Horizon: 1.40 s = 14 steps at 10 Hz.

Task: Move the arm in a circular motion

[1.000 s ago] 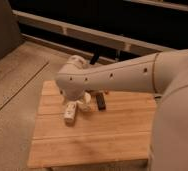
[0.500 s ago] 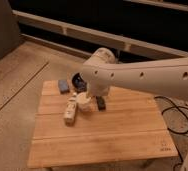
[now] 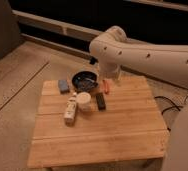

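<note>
My arm [image 3: 152, 55] is large and cream-white, made of thick tubular segments with small dark screw holes. It reaches in from the right and bends at a rounded joint [image 3: 112, 42] above the back of the wooden table [image 3: 102, 137]. From that joint the wrist drops to my gripper [image 3: 111, 77]. The gripper hangs over the table's back edge, just right of a black bowl [image 3: 84, 80], with nothing seen in it.
On the table are a blue-grey sponge [image 3: 63, 86], an orange object [image 3: 106, 87], a black block [image 3: 101, 101], a white cup [image 3: 83, 102] and a white bottle [image 3: 71, 110] lying down. Cables [image 3: 171, 107] lie on the floor at the right. A rail runs behind.
The arm has swung back and to the right, off the middle of the table. The black bowl, the cup and the black block now show in full.
</note>
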Tool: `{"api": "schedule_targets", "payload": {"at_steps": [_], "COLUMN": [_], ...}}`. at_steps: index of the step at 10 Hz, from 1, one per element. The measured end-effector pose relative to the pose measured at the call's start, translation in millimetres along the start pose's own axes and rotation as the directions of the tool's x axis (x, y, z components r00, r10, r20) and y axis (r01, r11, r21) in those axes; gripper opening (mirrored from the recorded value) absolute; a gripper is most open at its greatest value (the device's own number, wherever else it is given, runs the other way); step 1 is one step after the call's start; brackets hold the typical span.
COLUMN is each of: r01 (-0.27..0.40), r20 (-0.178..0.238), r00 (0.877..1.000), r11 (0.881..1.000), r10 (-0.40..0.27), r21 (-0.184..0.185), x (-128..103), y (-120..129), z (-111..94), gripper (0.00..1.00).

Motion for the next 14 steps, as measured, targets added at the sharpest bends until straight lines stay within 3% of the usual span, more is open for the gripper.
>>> {"api": "schedule_targets", "payload": {"at_steps": [2, 3, 6, 8, 9, 10, 11, 13, 14], "r01": [0.091, 0.153, 0.348, 0.471, 0.523, 0.581, 0.615, 0.657, 0.656], "r20": [0.009, 0.007, 0.015, 0.028, 0.039, 0.053, 0.065, 0.091, 0.093], "r00": [0.996, 0.988, 0.937, 0.882, 0.852, 0.813, 0.787, 0.75, 0.749], "r11": [0.996, 0.988, 0.937, 0.88, 0.847, 0.803, 0.773, 0.722, 0.714], "r10": [-0.091, -0.154, -0.348, -0.47, -0.522, -0.58, -0.613, -0.655, -0.656], "r21": [0.001, 0.005, -0.014, -0.065, -0.095, -0.129, -0.154, -0.219, -0.245], "x": [-21, -23, -13, 13, 29, 51, 67, 100, 113], "y": [42, 68, 155, 218, 245, 273, 289, 314, 315], "z": [-5, -3, -3, -2, -2, -1, 0, 1, 6], "gripper": [0.65, 0.65, 0.65, 0.65, 0.65, 0.65, 0.65, 0.65, 0.65]}}
